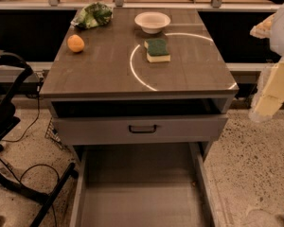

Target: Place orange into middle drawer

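Orange [75,43] left on tabletop [104,65] | middle drawer [139,202] open | jaws right edge

On the top [104,77] you have 4 things: the orange [75,43] at the left, a bag [92,15] behind it at the back edge, a bowl [152,21] at the back middle, and a sponge [157,50] just before the bowl. Under the top's front sits a drawer front [94,129] (handle centred). The middle drawer [139,193] juts out beneath it. The gripper [270,98] hangs off the top's right side, well apart from the orange.
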Tool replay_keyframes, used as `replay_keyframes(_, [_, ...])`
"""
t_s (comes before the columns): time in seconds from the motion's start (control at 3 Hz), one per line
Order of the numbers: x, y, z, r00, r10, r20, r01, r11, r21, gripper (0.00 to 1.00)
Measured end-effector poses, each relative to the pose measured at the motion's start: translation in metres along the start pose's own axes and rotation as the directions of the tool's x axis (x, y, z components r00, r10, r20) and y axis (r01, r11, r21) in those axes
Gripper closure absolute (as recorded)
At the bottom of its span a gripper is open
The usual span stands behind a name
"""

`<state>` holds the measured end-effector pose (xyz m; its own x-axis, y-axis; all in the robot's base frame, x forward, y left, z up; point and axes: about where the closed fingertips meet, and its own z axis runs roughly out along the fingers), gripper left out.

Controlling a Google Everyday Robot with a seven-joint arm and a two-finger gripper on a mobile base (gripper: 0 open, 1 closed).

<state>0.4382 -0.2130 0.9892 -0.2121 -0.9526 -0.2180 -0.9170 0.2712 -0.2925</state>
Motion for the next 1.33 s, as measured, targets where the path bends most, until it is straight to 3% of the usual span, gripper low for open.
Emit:
replay_keyframes(0.33, [-0.001,-0.002,0.001,1.000,0.001,0.007,-0.001,1.0000,0.004,0.00])
replay_keyframes(0.67, [-0.024,-0.039,0.013,0.991,0.015,0.136,-0.025,0.9970,0.073,0.00])
replay_keyframes(1.0, [-0.078,-0.115,0.051,0.888,0.090,0.450,-0.147,0.9846,0.094,0.00])
replay_keyframes(1.33, [-0.129,-0.172,0.071,0.742,0.134,0.657,-0.247,0.9654,0.083,0.00])
